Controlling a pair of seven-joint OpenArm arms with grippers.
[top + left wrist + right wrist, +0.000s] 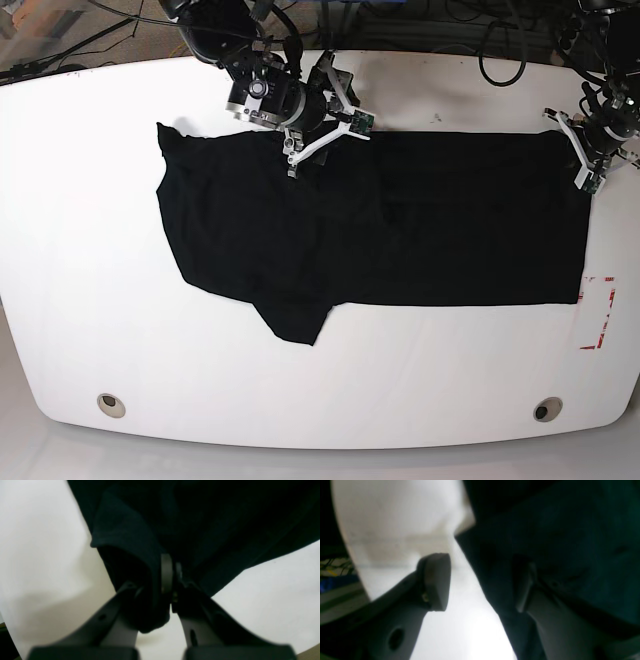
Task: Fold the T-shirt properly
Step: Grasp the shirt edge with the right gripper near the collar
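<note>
**Left gripper pinches the shirt edge, right gripper spread at the far hem**

We see the T-shirt [370, 220] lying spread across the white surface [90, 250], black side up, no print showing in any view; one sleeve juts toward the near edge of the surface, and the cloth runs wide from one arm to the other. Our left gripper [172, 577] sits at the shirt's edge on the base view's right, its jaws pressed together on a fold of black cloth that bunches around one finger; the fabric hangs past it onto the surface. Our right gripper [482, 582] stands at the shirt's far edge on the base view's left, jaws apart; one finger [436, 580] is over bare surface, the other lies against the cloth, whose edge falls in the gap between them.
</note>
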